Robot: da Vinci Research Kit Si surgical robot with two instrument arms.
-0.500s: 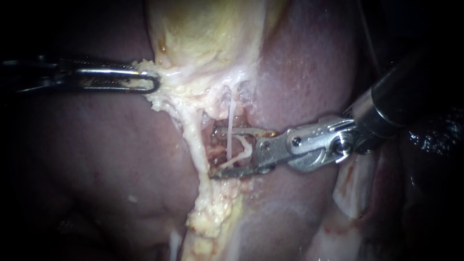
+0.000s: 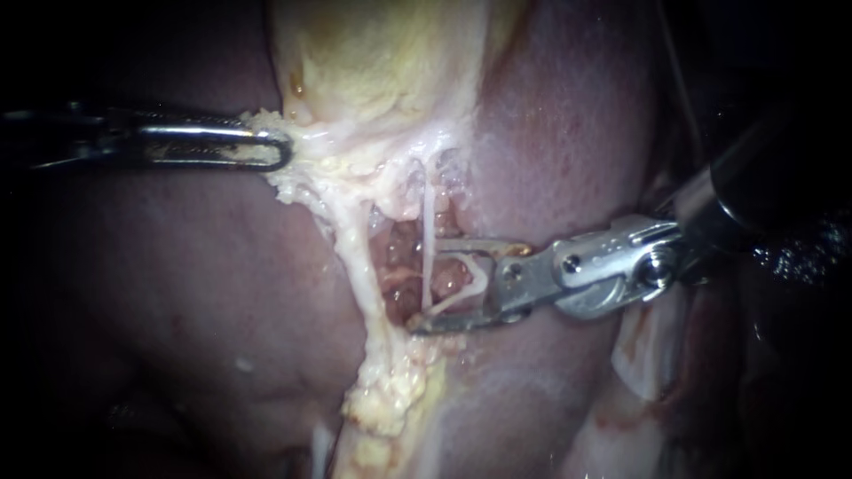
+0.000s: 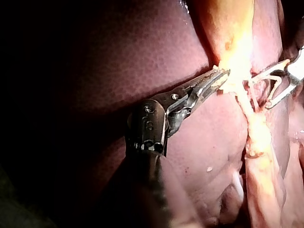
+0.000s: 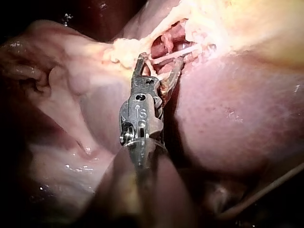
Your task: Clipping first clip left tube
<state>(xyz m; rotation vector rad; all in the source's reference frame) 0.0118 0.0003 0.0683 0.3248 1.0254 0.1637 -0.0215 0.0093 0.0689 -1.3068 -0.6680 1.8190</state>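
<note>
Endoscope view: my right instrument (image 2: 424, 284) holds its slim metal jaws apart around a thin, glistening white tube (image 2: 427, 213). The tube runs straight up-and-down through the raw pocket between gallbladder (image 2: 382, 62) and liver (image 2: 568, 115). My left instrument (image 2: 282, 149) has its ribbed jaws clamped on lumpy yellow fat (image 2: 306, 182).

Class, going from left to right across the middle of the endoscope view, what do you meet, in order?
Left instrument → pale tissue band it grips → right instrument, jaws open. The thin tube is left out: it lies between those jaws.
</note>
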